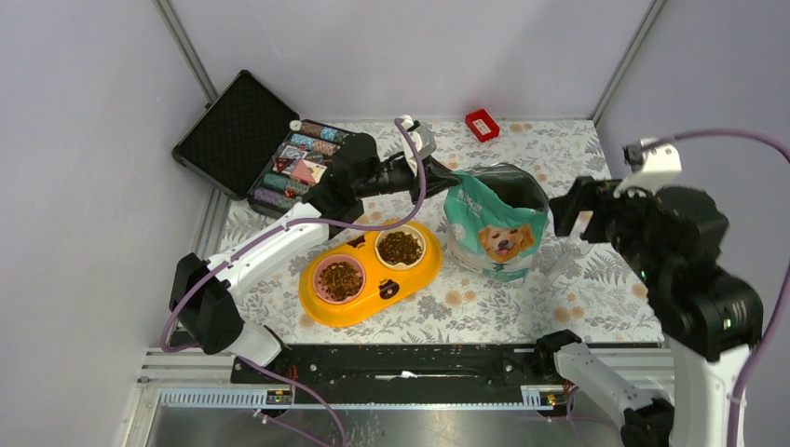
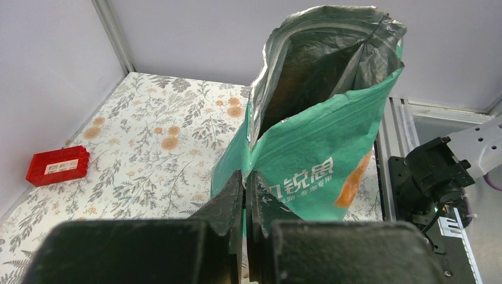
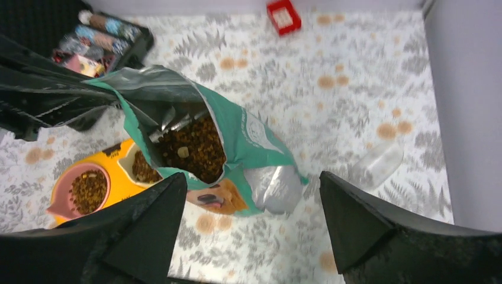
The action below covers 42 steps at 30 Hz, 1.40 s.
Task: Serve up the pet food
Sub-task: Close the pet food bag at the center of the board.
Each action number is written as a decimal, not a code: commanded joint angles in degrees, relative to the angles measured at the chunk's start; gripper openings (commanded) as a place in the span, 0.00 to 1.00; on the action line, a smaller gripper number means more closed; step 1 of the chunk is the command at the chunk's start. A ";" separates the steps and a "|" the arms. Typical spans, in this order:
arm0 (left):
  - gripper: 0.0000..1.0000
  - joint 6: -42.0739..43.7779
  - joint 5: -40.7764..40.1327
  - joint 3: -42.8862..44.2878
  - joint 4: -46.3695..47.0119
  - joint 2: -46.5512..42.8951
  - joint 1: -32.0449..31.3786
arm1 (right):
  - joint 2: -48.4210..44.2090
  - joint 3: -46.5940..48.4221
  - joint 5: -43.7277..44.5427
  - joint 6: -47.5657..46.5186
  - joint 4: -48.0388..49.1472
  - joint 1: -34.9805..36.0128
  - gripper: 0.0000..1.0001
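The teal-and-white pouch (image 1: 496, 226) with a golden retriever stands upright and open, right of a yellow feeder (image 1: 361, 300). The feeder's pink bowl (image 1: 340, 277) and white bowl (image 1: 400, 248) both hold pet food. My left gripper (image 1: 454, 179) is shut on the pouch's upper left edge; the left wrist view shows its jaws (image 2: 245, 189) pinching the teal film (image 2: 319, 148). My right gripper (image 1: 565, 216) is open and empty, raised just right of the pouch. The right wrist view (image 3: 251, 176) looks down into the pouch (image 3: 254, 136), where more pet food (image 3: 195, 148) shows.
An open black case (image 1: 244, 130) of poker chips lies at the back left. A small red box (image 1: 482, 124) sits at the back wall. A clear plastic piece (image 3: 379, 165) lies on the floral cloth right of the pouch. Grey walls close in the sides.
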 commanded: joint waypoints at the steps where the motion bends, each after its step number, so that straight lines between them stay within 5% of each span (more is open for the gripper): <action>1: 0.00 -1.71 -4.19 2.98 12.75 -3.26 1.56 | -9.71 -13.04 -2.22 -10.96 16.31 -0.26 0.90; 5: 0.00 -1.23 -4.80 3.46 11.51 -2.86 1.63 | -22.81 -28.46 -2.91 -18.15 27.63 -0.17 0.98; 10: 0.00 -1.11 -4.36 3.71 11.01 -2.49 1.69 | -20.44 -28.65 -3.41 -21.39 16.26 -0.22 0.94; 13: 0.00 -1.10 -3.98 3.61 10.89 -2.62 1.63 | -23.02 -33.44 -10.39 -23.29 21.24 -0.24 0.90; 21: 0.00 -0.36 -3.09 3.10 9.27 -3.89 1.61 | -21.99 -39.40 -11.92 -28.60 32.99 -0.46 0.89; 25: 0.00 0.92 -3.00 2.63 9.21 -4.54 1.79 | -19.27 -37.84 -18.27 -30.13 33.76 -3.60 0.67; 31: 0.00 0.84 -3.05 2.31 9.54 -4.87 2.05 | -13.88 -31.31 -42.19 -27.95 27.51 -17.00 0.72; 34: 0.00 0.82 -2.78 2.08 9.65 -4.92 2.05 | -11.89 -30.15 -46.86 -26.11 27.47 -19.08 0.72; 42: 0.00 1.26 -1.86 1.90 9.13 -5.19 2.14 | -8.35 -28.48 -54.83 -21.14 31.86 -23.11 0.43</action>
